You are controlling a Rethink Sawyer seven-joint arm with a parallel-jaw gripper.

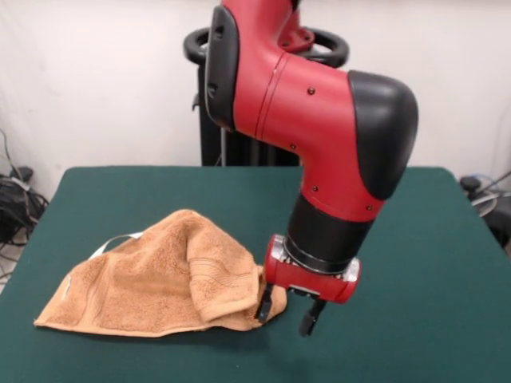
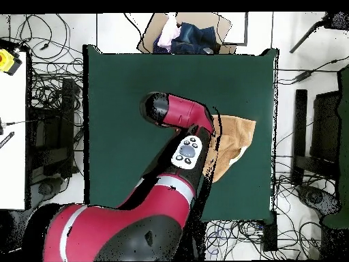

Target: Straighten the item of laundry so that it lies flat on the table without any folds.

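The orange-tan towel (image 1: 152,279) lies crumpled on the green table (image 1: 431,239), left of centre, with one side folded over in a thick flap (image 1: 219,275). A white label strip (image 1: 120,239) sticks out at its far left edge. My gripper (image 1: 287,313) is low over the table at the towel's right end. It is open, and one fingertip (image 1: 263,305) touches the towel's edge while the other stands over bare cloth. In the overhead view the arm (image 2: 180,136) hides the gripper and part of the towel (image 2: 235,136).
The robot's black pedestal (image 1: 231,144) stands at the table's far side. A cardboard box with clothes (image 2: 187,34) sits beyond one table edge. Cables (image 2: 48,102) and dark stands (image 2: 303,116) lie on the floor on both sides of the table (image 2: 129,82).
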